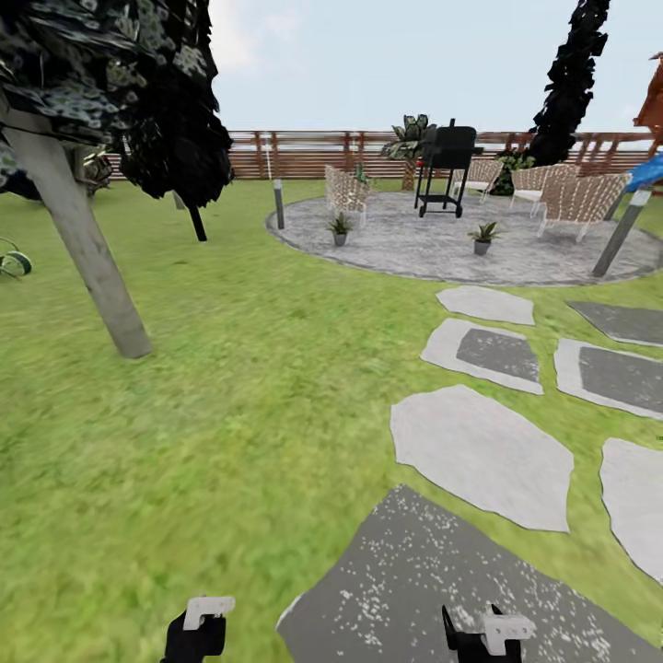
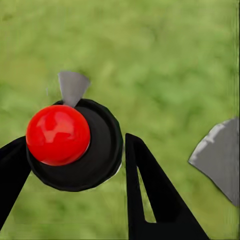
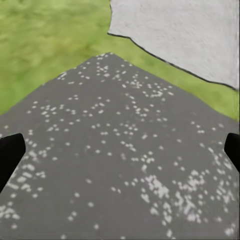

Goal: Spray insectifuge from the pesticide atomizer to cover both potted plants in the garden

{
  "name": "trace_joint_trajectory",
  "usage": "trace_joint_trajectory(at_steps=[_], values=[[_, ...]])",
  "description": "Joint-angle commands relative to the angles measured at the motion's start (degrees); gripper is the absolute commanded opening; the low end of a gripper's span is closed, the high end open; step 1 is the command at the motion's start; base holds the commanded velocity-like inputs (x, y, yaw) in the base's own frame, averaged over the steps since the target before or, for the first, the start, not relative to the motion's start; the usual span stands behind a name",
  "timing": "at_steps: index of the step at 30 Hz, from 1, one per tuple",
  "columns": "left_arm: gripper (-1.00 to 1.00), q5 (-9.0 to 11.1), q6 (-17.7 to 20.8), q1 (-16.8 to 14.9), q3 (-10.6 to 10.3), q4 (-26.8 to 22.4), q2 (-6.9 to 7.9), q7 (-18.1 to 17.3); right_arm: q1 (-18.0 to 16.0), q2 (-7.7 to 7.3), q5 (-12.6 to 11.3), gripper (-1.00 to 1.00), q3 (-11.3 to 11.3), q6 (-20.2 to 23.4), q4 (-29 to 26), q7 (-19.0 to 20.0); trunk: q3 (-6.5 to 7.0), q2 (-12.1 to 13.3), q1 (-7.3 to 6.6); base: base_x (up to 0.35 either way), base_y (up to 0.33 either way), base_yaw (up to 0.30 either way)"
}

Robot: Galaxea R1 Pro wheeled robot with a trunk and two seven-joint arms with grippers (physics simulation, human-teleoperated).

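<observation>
The 2 potted plants stand far ahead on the round paved patio (image 1: 414, 253): one plant (image 1: 340, 226) just in front of a woven chair (image 1: 347, 191), the other plant (image 1: 482, 236) to its right, nearer the black grill (image 1: 445, 157). Both are well apart from the fingers, across the lawn (image 1: 230, 405) and the stepping stones (image 1: 479, 456).

The left gripper (image 1: 201, 626) hangs low over grass; in the left wrist view its black fingers (image 2: 150, 195) are closed around the pesticide atomizer, with its black top and red ball between them.

The right gripper (image 1: 486, 633) hovers over a dark speckled stone (image 3: 120, 160); its fingers (image 3: 10, 155) sit wide apart, released.
</observation>
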Motion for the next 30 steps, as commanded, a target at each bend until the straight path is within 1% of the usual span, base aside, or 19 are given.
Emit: trace_joint_trajectory(at_steps=[1, 22, 25, 30], values=[[-1.00, 0.2, -0.2, 0.0, -0.1, 0.0, 0.01, 0.1, 0.0, 0.00, 0.0, 1.00, 0.0, -0.2, 0.1, 0.0, -0.04, 0.0, 0.02, 0.334, 0.000, -0.300], [-1.00, 0.2, -0.2, 0.0, -0.1, 0.0, 0.00, 0.1, 0.0, -0.11, 0.1, 1.00, 0.1, -0.1, 0.2, 0.1, -0.04, 0.0, 0.02, 0.339, 0.000, -0.298], [-1.00, 0.2, -0.2, 0.0, -0.1, 0.0, 0.01, 0.1, 0.0, -0.08, 0.1, 1.00, 0.1, -0.1, 0.2, 0.1, -0.04, 0.0, 0.02, 0.339, 0.000, -0.180], [-1.00, 0.2, -0.2, 0.0, -0.1, 0.0, 0.00, 0.1, 0.0, -0.03, 0.0, 1.00, 0.2, -0.1, 0.2, 0.1, -0.04, 0.0, 0.02, 0.339, 0.000, -0.036]])
